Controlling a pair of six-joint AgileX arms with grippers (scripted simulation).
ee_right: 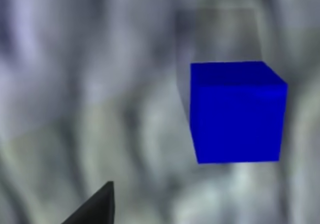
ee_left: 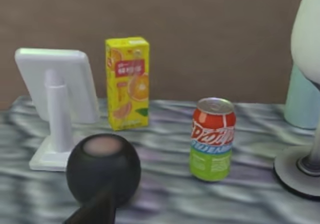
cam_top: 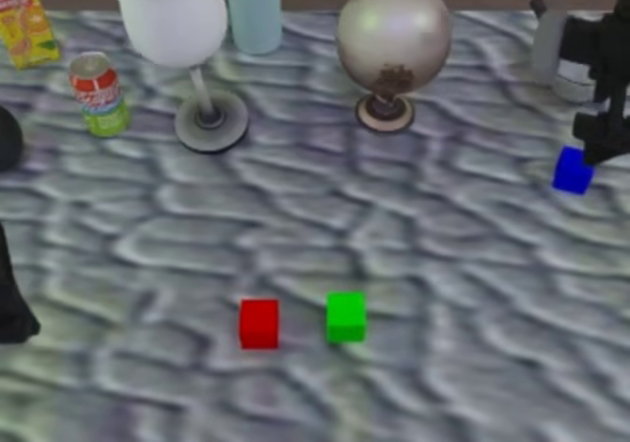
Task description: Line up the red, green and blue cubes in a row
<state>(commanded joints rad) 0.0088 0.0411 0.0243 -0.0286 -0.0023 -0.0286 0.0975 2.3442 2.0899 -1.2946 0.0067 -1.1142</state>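
A blue cube [cam_top: 573, 170] sits on the table at three o'clock, far right, just beside the right gripper [cam_top: 602, 139]; whether its jaws are open cannot be told. The red cube [cam_top: 259, 323] and green cube [cam_top: 346, 317] sit near each other at six o'clock. The left arm [cam_top: 14, 294] is parked at nine o'clock. An off-centre descent could nudge the blue cube away.

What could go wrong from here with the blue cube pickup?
1. The blue cube lies near the table's right edge, beside the right gripper; a nudge could push it off.
2. In the right wrist view the cube sits off to one side of the fingertip, so closing now may miss it or clip a corner.
3. Red cube and green cube are already side by side; a careless placement could knock them apart.
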